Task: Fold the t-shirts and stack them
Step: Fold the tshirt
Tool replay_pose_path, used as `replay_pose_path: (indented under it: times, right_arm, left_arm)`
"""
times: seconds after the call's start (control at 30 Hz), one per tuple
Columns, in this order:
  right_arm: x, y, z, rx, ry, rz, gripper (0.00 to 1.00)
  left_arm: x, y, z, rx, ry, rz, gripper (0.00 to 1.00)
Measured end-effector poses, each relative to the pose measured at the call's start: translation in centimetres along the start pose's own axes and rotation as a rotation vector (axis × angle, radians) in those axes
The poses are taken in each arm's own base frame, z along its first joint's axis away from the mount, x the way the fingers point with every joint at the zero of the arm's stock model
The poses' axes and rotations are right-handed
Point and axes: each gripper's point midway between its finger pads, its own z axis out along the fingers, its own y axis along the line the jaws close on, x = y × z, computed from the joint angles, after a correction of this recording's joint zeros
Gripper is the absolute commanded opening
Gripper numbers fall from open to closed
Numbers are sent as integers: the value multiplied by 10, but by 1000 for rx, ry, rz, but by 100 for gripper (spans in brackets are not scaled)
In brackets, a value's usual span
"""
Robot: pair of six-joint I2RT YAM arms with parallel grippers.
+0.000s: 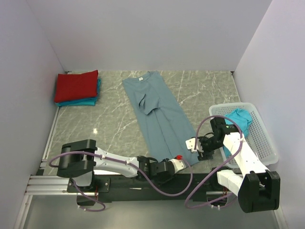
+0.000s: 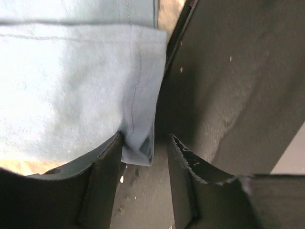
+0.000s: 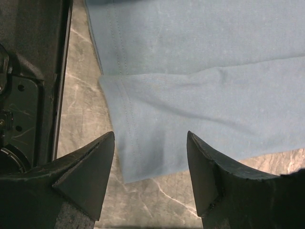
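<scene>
A slate-blue t-shirt [image 1: 159, 114] lies folded lengthwise across the middle of the table, collar at the back and hem at the near edge. My left gripper [image 1: 184, 162] is at the hem's near corner. In the left wrist view it [image 2: 144, 138] is open, and the shirt corner [image 2: 140, 148] pokes between the fingers against the left one. My right gripper [image 1: 196, 146] is open just above the hem's right corner [image 3: 143, 157], a finger on either side of it. A folded red t-shirt [image 1: 76, 86] rests on a teal one [image 1: 88, 101] at the back left.
A white perforated basket [image 1: 259, 138] stands at the right edge with a teal t-shirt [image 1: 240, 118] in it, close behind my right arm. The marble table [image 1: 109, 124] ends at a black rail [image 3: 59, 95] beside the hem. White walls close in three sides.
</scene>
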Motion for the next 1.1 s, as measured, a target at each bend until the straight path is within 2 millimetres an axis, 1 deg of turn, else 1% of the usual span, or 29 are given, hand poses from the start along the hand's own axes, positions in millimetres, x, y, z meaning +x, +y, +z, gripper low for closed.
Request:
replay_pose_path:
  times: [0.17,0.2,0.27,0.3,0.37,0.43,0.57,0.77,0.87,1.0,1.1]
  right_arm:
    - [0,0,0,2,-4,4,68]
    - [-1,1,0,0,-6,6,68]
    - [-1,2,0,-3,-7,8,68]
    - [-1,2,0,-4,-7,9,68]
    - [-1,3,0,-7,-5,10,67]
    - [1,4,0,-11,2,11,65]
    - [6,7,-2,-30,32,-11,62]
    - [21,11,-5,-69,114,-60,56]
    - [29,13,-6,-101,147,-76,52]
    - [35,16,-4,-139,172,-102,47]
    - [38,22,2,-175,193,-140,43]
  left_arm:
    - [-4,5,4,-45,-2,-5,33]
    - [-3,5,4,-52,-2,-6,29]
    - [-3,4,4,-63,-6,-16,23]
    - [-3,3,4,-65,-8,-19,15]
    - [-3,1,3,-71,-12,-30,6]
    - [-4,2,3,-85,-19,-39,1]
    - [-2,3,1,-94,-19,-66,1]
    - [9,10,-14,-102,-9,-92,1]
    - [3,12,-20,-93,-30,-117,1]
    - [-11,17,-28,-73,-70,-164,1]
    - [-19,21,-30,-62,-92,-189,1]
